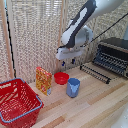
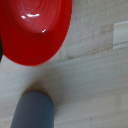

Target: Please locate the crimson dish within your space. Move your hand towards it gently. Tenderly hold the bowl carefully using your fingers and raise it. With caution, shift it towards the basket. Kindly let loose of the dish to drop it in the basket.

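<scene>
Red bowl (image 1: 61, 78) sits on wooden table (image 1: 95, 107), between orange box (image 1: 43, 80) and blue cup (image 1: 73, 87), close to both. Gripper (image 1: 64, 63) hangs above it; fingers open, view blurred. Basket (image 1: 17, 103) well apart at the exterior view's left. Toaster oven (image 1: 112, 56) behind.

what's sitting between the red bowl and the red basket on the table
In the exterior view, an orange box stands upright on the wooden table between the red bowl and the basket, close beside the bowl.
</scene>
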